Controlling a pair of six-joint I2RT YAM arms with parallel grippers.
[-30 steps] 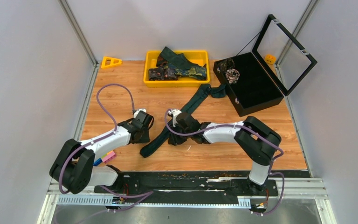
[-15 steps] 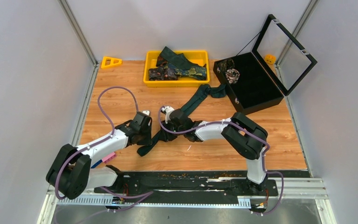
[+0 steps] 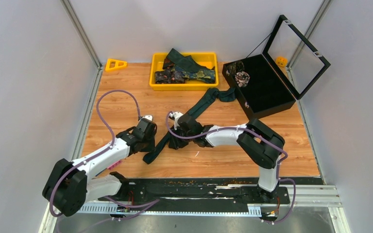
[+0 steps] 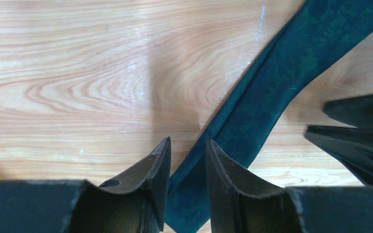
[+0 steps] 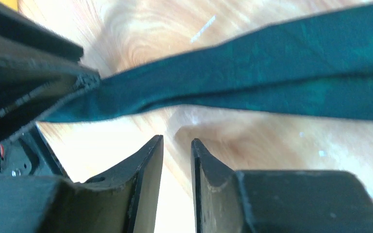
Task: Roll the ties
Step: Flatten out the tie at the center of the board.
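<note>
A dark teal tie (image 3: 206, 102) lies diagonally on the wooden table, its far end near the black case and its near end between the two arms. My left gripper (image 3: 152, 141) is low over the near end. In the left wrist view its jaws (image 4: 188, 145) stand slightly apart, astride the tie (image 4: 272, 82), which lies flat on the table beneath them. My right gripper (image 3: 174, 141) hovers just right of the strip. Its jaws (image 5: 176, 143) stand narrowly apart with only bare wood between them, and the tie (image 5: 272, 68) runs across just beyond their tips.
A yellow tray (image 3: 153, 73) at the back holds several more ties (image 3: 184, 68). A black case (image 3: 267, 94) with a raised clear lid stands back right with a rolled patterned tie (image 3: 243, 76) inside. A yellow triangle piece (image 3: 115, 64) lies back left. Coloured blocks (image 3: 111, 165) sit by the left arm.
Both grippers have stayed by the tie's near end, the right one shifting left. The near end has been drawn narrower and slightly left.
</note>
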